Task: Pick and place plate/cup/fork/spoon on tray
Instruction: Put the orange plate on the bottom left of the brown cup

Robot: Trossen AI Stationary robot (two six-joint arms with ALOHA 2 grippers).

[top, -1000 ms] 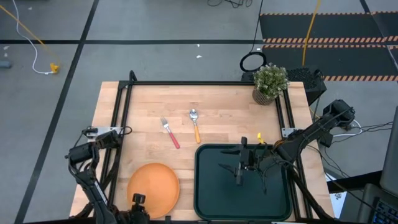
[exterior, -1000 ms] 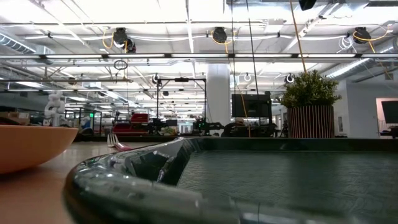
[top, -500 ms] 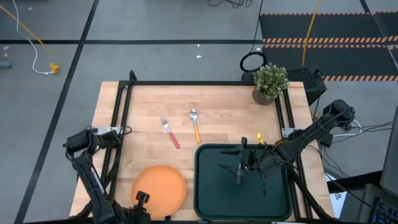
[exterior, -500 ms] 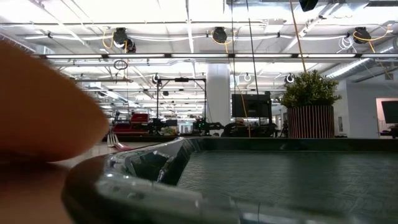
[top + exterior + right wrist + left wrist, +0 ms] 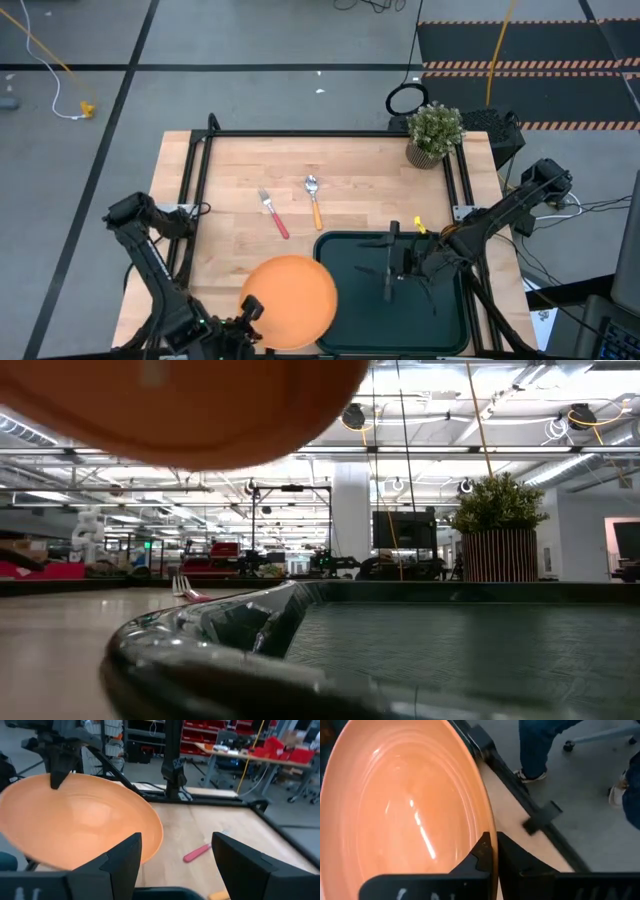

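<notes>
Down at the bottom of the high view, the left gripper (image 5: 250, 312) had its fingers pinched tight on the rim of the plate (image 5: 288, 302). The orange plate sat at lower centre of that frame, its right edge overlapping the left rim of the tray (image 5: 330, 300). In the low view the plate (image 5: 190, 405) filled the upper left of the picture as a blurred orange underside, raised clear of the tabletop, with the tray's glossy rim (image 5: 230, 660) running across the lower part. The left wrist view showed the plate (image 5: 405, 810) tilted on edge, the two dark fingers (image 5: 482, 855) closed on its rim near the bottom centre.

Over the tray, right of centre in the high view, the right gripper (image 5: 392, 268) hung with its jaws spread wide and nothing between them. Its own camera showed both fingers (image 5: 122, 857) well apart at the bottom of the frame, the plate (image 5: 80, 825) at left, and the fork's pink-red handle (image 5: 196, 852) on the wood between them.

On the bare wood, upper centre of the high view, the fork (image 5: 272, 214) and the spoon (image 5: 314, 200) lay near each other, the spoon's handle end close to the tray. A potted plant (image 5: 434, 132) stood at the table's upper right corner. Someone's legs in blue trousers (image 5: 540, 742) showed at the top of the left wrist view, beyond the table edge.
</notes>
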